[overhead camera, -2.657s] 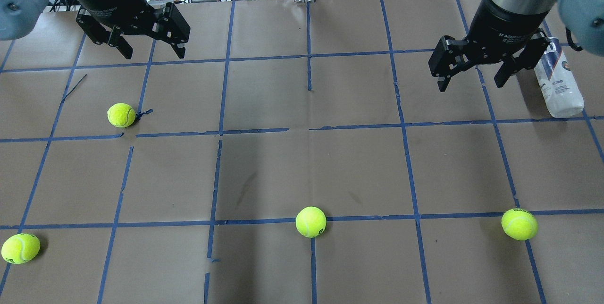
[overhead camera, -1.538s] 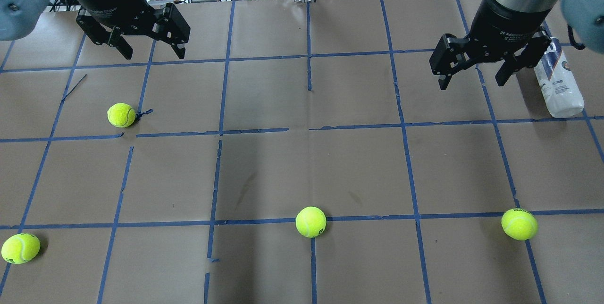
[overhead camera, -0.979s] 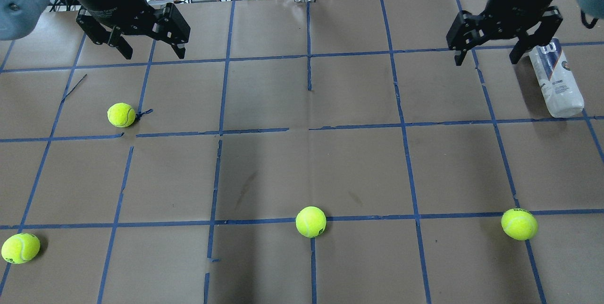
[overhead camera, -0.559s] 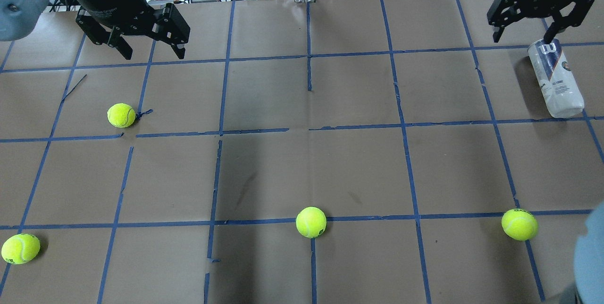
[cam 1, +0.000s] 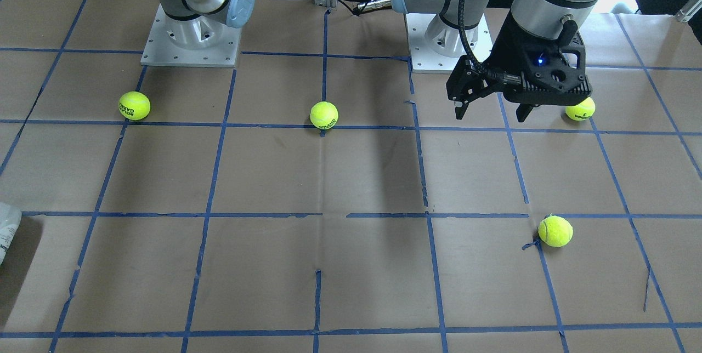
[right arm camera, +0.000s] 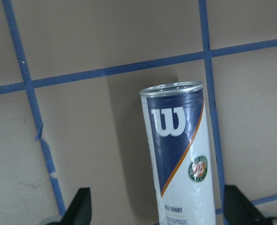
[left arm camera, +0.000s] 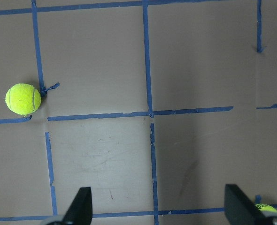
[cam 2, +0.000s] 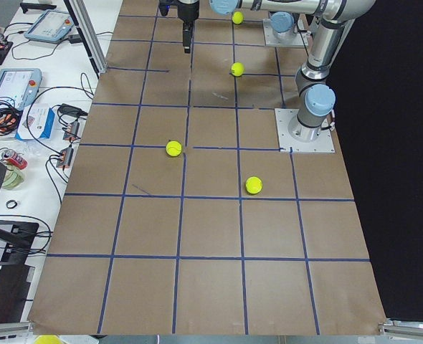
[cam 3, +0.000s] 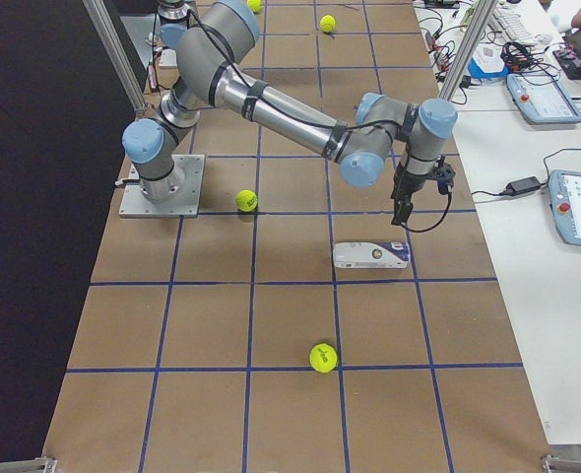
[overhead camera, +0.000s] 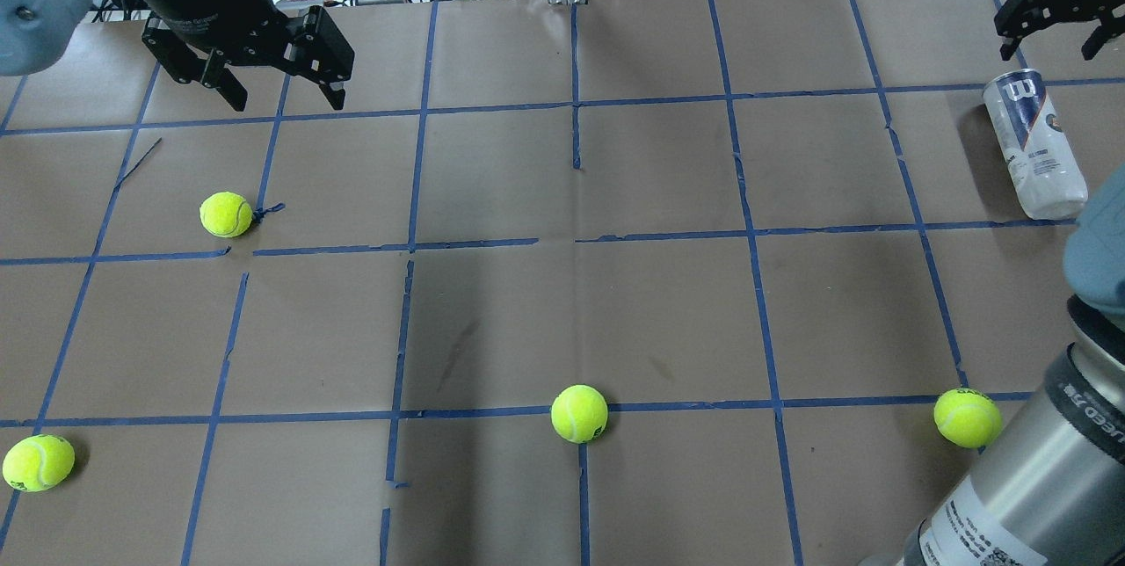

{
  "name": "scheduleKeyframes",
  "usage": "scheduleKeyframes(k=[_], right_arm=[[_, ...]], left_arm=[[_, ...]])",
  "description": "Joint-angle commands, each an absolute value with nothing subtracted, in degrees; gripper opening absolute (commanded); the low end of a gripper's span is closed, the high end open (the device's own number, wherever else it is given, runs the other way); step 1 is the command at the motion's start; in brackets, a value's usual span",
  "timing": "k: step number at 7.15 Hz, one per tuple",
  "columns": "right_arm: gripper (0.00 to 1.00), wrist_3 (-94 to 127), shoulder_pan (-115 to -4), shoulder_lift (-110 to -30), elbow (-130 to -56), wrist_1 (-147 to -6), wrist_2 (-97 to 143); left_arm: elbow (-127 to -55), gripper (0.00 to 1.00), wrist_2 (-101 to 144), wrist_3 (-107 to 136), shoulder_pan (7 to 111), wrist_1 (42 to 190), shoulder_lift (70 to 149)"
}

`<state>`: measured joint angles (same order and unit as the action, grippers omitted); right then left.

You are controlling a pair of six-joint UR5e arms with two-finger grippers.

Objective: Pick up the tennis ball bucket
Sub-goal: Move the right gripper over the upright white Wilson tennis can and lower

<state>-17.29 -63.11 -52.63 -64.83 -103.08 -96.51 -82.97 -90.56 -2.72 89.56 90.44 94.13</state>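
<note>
Left hand (cam 1: 488,118) hovers, jaws apart, above table (cam 1: 329,177).

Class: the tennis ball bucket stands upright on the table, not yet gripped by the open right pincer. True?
No: the tennis ball bucket lies on its side, as the exterior right view shows. The open right pincer has not gripped it.

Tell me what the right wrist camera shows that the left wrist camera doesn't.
Only the right wrist view: the tennis ball bucket, lying on the table with its white W logo and round emblem facing the camera, in line with the gap of the open right gripper. Only the left wrist view: a tennis ball at the left and a sliver of a second ball at the bottom right, under the open left gripper. Both: the brown table, blue tape lines, and two spread black fingers at the bottom edge.
</note>
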Motion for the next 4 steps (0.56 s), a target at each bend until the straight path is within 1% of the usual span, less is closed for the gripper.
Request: scheduleKeyframes(k=[1,4], right_arm=[[1.0,-18.54,-60.3,-48.0,-64.16,-108.51,-96.42],[1.0,-18.46,-60.29,-47.03,-65.12,-108.63,-96.42]], left_arm=[[-82.97,1.0,-90.61,-2.72,89.56,90.44,94.04],[-82.97,1.0,-90.53,-2.72,89.56,90.44,94.04]])
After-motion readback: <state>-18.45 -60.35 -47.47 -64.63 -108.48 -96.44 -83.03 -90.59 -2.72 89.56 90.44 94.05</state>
